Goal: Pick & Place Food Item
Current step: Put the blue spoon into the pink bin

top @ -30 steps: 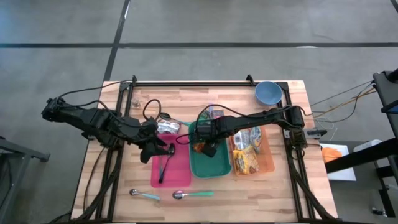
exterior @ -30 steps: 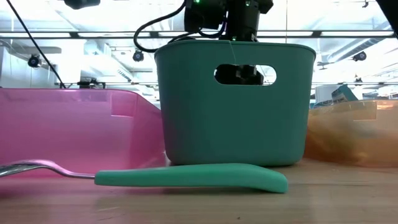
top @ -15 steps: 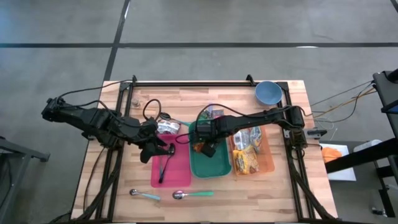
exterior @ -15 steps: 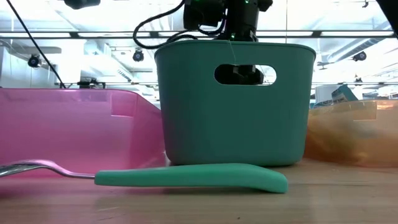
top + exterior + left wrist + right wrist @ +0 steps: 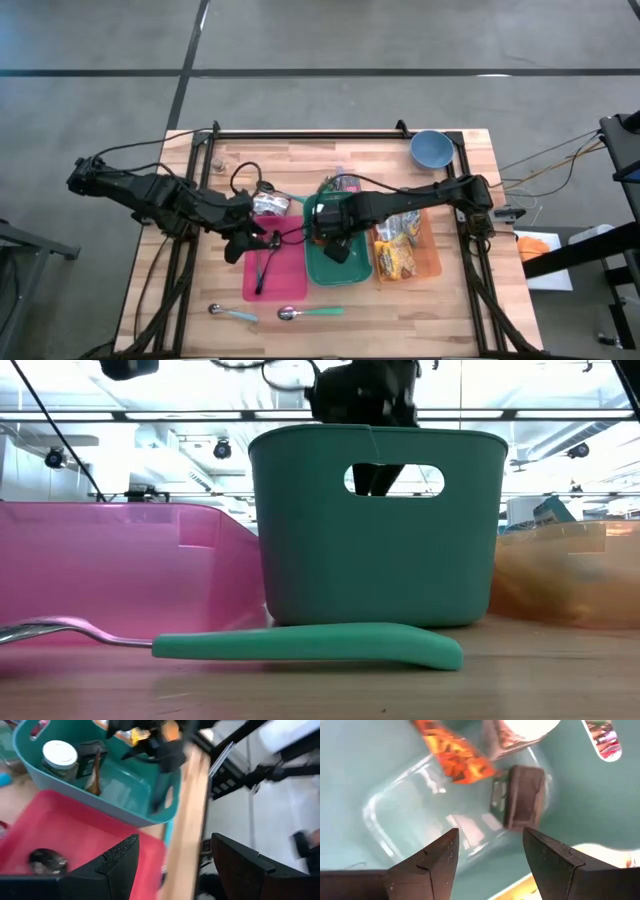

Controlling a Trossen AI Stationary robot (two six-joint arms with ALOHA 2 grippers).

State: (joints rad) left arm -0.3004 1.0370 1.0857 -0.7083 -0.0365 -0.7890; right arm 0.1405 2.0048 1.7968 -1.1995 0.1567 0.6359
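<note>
My right gripper (image 5: 490, 832) hangs open inside the teal bin (image 5: 337, 268) at the table's middle, its fingers pointing down and holding nothing. On the bin's floor below it lie a dark brown packet (image 5: 520, 795) and an orange snack packet (image 5: 455, 752), beside a white-lidded jar (image 5: 520, 732). My left gripper (image 5: 175, 840) stands open over the pink bin (image 5: 285, 278), left of the teal bin, also holding nothing. In the low view the right gripper (image 5: 365, 385) shows partly above the teal bin's rim.
An orange bin (image 5: 428, 262) with snack packets (image 5: 395, 255) stands right of the teal bin. A blue bowl (image 5: 431, 149) sits at the far right corner. Two spoons (image 5: 310, 313) (image 5: 230, 314) lie near the front edge. A dark utensil (image 5: 262, 268) lies in the pink bin, a silver packet behind it.
My right gripper has risen within the teal bin, shifting a little toward the table's near edge; through the bin's handle hole its fingers now show higher. The packets and jar stay on the bin's floor.
</note>
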